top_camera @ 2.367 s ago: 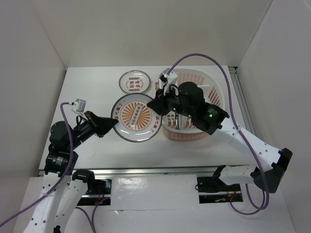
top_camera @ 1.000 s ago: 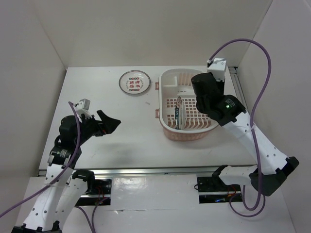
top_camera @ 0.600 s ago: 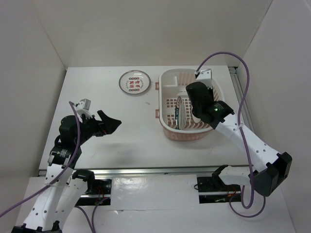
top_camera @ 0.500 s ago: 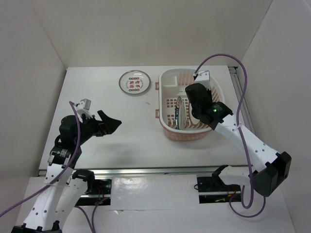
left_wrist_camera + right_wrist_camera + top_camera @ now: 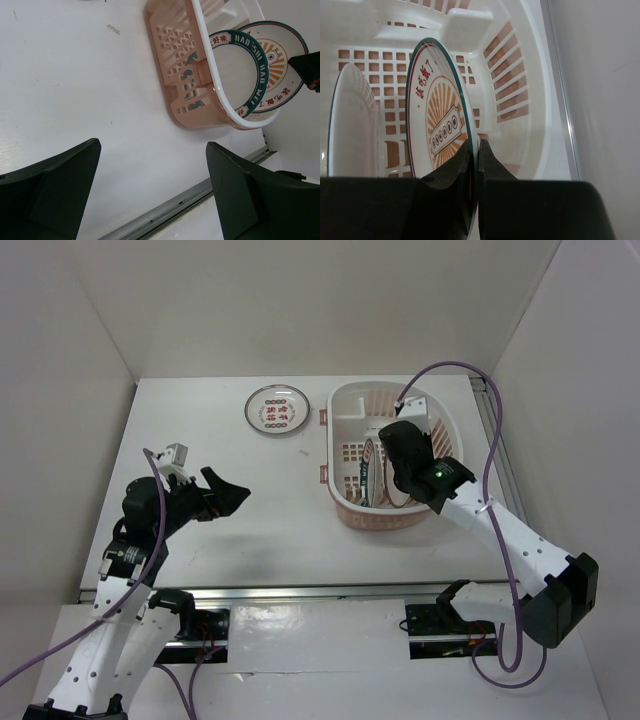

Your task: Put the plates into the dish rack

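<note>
Orange-sunburst plate (image 5: pixel 437 127) upright in pink dish rack (image 5: pixel 530 90), clamped by right end effector (image 5: pixel 475 147); left end effector (image 5: pixel 152 145) wide.

Orange-sunburst round white plate (image 5: pixel 440 125): lower rim was hidden between the right end effector (image 5: pixel 475 146) fingers.
Green-rimmed round white plate (image 5: pixel 352 125): bottom was hidden behind that end effector.
White plate with red-green characters (image 5: pixel 277 408): writing was too small to read.

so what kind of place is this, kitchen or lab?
Likely a lab test cell: bare white walls box in a white table, two robot arms sit at its near edge, and the only props are a dish rack and plates.
</note>
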Controlling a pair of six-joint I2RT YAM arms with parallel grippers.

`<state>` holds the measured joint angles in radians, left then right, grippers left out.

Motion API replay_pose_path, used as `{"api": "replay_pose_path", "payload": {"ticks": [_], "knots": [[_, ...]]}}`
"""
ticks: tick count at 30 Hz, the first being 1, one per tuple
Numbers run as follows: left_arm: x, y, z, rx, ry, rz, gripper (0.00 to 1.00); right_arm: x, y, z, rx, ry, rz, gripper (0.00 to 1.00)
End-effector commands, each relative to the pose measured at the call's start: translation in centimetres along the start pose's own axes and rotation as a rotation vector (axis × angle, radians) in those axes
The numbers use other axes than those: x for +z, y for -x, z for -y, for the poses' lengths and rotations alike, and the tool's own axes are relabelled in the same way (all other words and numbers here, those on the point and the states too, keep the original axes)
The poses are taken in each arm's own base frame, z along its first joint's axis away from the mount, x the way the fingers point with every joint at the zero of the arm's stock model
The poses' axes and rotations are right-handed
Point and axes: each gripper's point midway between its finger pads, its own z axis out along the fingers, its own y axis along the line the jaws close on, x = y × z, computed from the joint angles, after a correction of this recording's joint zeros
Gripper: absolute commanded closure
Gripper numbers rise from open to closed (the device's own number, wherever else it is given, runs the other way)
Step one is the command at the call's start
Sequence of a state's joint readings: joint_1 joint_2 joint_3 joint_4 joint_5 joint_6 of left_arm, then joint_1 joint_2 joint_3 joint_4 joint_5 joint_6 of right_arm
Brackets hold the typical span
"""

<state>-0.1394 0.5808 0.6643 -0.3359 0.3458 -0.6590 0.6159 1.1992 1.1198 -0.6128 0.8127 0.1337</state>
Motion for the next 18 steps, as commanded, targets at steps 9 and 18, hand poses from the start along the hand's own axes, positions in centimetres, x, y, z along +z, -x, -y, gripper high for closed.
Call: {"api": "replay_pose_path", "payload": {"ticks": [9,18], "knots": [[-0.4,1.8,1.8,0.039,-0.059,0.054,0.00,-0.2,0.4,-0.2,0.060,-0.026,0.038,1.00],[-0.4,1.8,1.8,0.039,-0.059,0.054,0.00,0.2,-0.6,-0.2,0.044,-0.051,0.013,1.00]]}}
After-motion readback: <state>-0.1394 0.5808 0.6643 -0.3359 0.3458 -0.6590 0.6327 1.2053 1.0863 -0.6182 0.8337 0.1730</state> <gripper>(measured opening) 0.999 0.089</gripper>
